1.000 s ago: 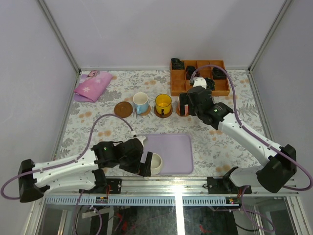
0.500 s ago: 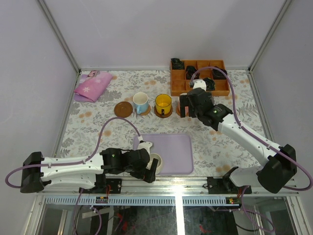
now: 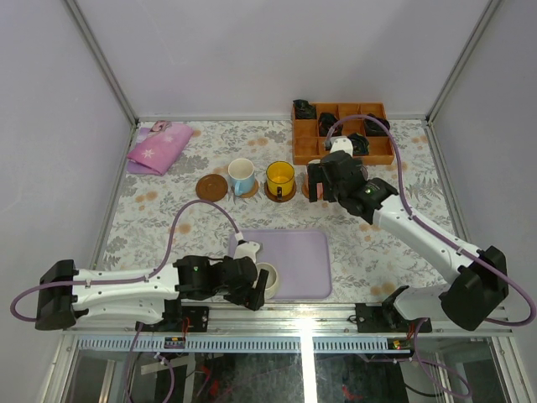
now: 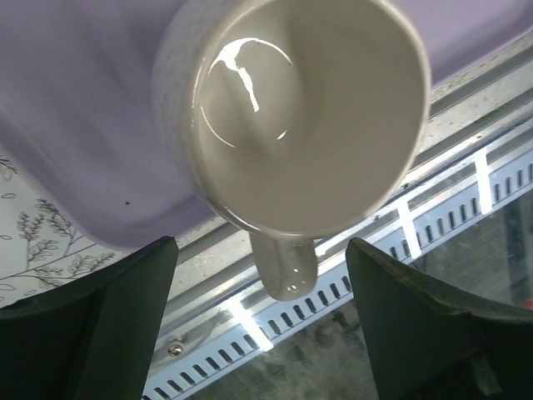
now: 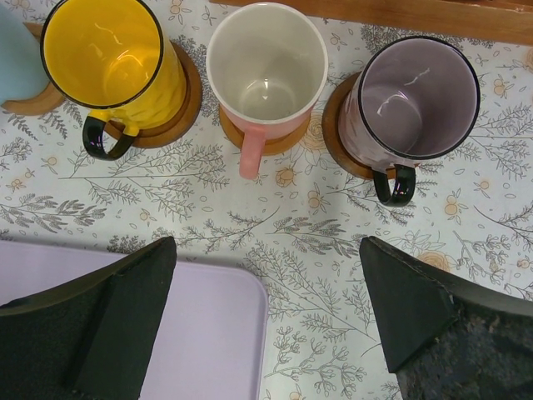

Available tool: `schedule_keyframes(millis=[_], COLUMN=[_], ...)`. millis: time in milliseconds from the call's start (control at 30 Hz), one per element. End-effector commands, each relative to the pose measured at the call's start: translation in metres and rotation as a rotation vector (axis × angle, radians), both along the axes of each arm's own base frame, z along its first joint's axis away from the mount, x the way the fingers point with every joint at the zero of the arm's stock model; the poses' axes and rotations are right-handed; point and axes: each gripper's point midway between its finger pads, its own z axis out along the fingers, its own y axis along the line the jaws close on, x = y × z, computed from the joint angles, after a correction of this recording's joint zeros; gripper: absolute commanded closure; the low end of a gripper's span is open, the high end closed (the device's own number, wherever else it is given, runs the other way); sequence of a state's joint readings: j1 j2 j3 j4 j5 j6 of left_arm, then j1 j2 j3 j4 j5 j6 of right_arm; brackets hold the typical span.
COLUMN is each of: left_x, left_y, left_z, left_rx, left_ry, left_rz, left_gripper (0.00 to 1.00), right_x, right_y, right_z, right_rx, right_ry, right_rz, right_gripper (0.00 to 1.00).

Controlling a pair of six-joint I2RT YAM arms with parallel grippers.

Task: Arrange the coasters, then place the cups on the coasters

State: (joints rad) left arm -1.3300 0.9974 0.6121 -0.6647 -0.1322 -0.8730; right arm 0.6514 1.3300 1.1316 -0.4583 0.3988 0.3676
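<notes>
Currently right pincer gapes empty; left pincer, likewise open, flanks cream cup at near edge of lavender tray: off-centre closure could tip the cup off.

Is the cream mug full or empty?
Empty: the left wrist view looks into the cream mug and shows only its bare, glossy bottom.
</notes>
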Motion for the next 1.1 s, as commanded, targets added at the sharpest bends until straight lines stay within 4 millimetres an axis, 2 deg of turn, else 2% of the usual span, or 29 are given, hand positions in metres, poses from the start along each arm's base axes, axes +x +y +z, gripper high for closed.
schedule_keyframes(millis=[0,333,733,800,833,867,900,967,1067], left_x=[0.010,0.017,0.017,0.017,0.016,0.016,0.016,0.015,0.015], left_y=[0.002,0.003,0.002,0.001,0.001,0.002,0.002,0.001,0.000], left_z=[-0.007,-0.016,-0.020,-0.020,-0.020,-0.021,-0.021,-0.021,-0.019], left_rx=[0.014,0.038,0.048,0.047,0.046,0.048,0.048,0.048,0.045], left_ry=[-0.070,-0.113,-0.119,-0.118,-0.117,-0.118,-0.118,-0.117,-0.128], left_rz=[0.006,-0.010,-0.022,-0.026,-0.028,-0.026,-0.023,-0.026,-0.036], left_gripper=[0.23,0.40,0.49,0.57,0.66,0.86,0.94,1.00,1.00], right_x=[0.007,0.006,0.005,0.005,0.005,0.005,0.005,0.004,0.004], right_y=[0.003,0.007,0.008,0.007,0.007,0.008,0.007,0.008,0.008], right_z=[0.003,-0.002,-0.004,-0.005,-0.005,-0.006,-0.005,-0.006,-0.006], right_rx=[0.019,0.028,0.033,0.030,0.031,0.031,0.032,0.032,0.032], right_ry=[-0.016,0.004,0.011,0.013,0.014,0.015,0.013,0.016,0.017], right_rz=[-0.001,0.005,0.007,0.007,0.006,0.007,0.007,0.009,0.010], right_gripper=[0.01,0.01,0.01,0.01,0.01,0.01,0.01,0.01,0.01])
